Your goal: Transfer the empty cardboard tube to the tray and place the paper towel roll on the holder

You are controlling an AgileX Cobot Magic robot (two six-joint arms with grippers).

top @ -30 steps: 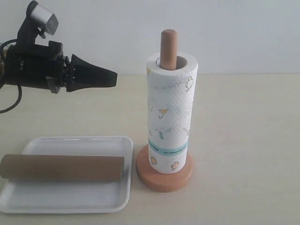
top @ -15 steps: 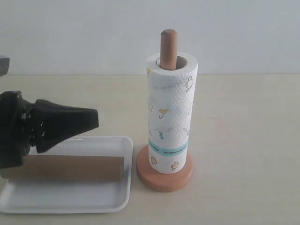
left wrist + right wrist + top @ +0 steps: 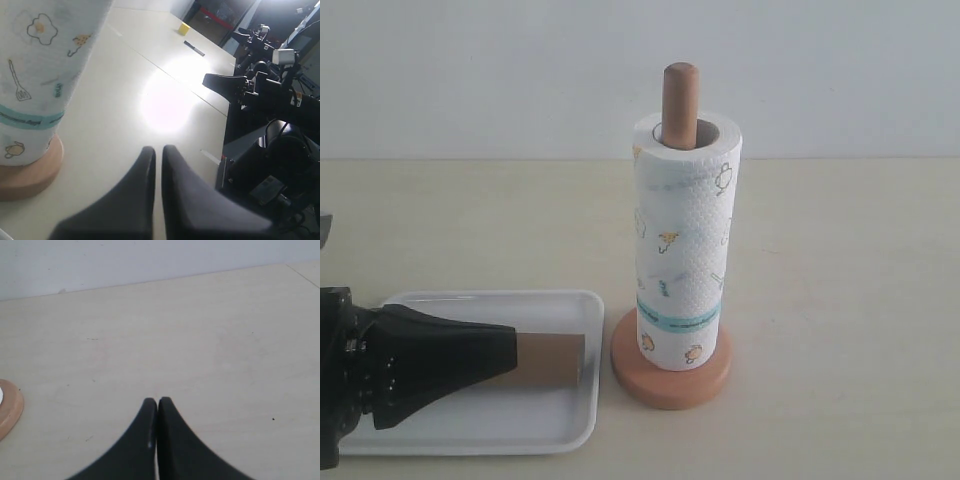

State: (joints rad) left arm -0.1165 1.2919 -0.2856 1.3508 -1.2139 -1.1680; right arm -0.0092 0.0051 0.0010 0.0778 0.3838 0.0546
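The white paper towel roll (image 3: 682, 245) with yellow prints and a teal band stands on the wooden holder (image 3: 671, 378), whose pole top (image 3: 680, 100) sticks out above it. The brown cardboard tube (image 3: 550, 360) lies in the white tray (image 3: 570, 420) at the front left, mostly hidden by my left gripper (image 3: 512, 352). That gripper is shut, empty, held well above the table in front of the tray, pointing right. In the left wrist view its tips (image 3: 158, 150) face bare table, with the roll (image 3: 40, 75) and holder base (image 3: 30, 175) off to the left. My right gripper (image 3: 157, 401) is shut over bare table, absent from the exterior view.
A slice of the holder's base (image 3: 9, 407) shows at one edge of the right wrist view. The left wrist view shows the other arm's black hardware (image 3: 265, 95) beyond the table edge, plus a small yellow block (image 3: 184, 28) and a pen-like object (image 3: 194, 48) on a far table.
My left gripper has moved from the back left toward the exterior camera and slightly down, still well above the table, now covering most of the tube. Roll, holder, tube and tray have not moved.
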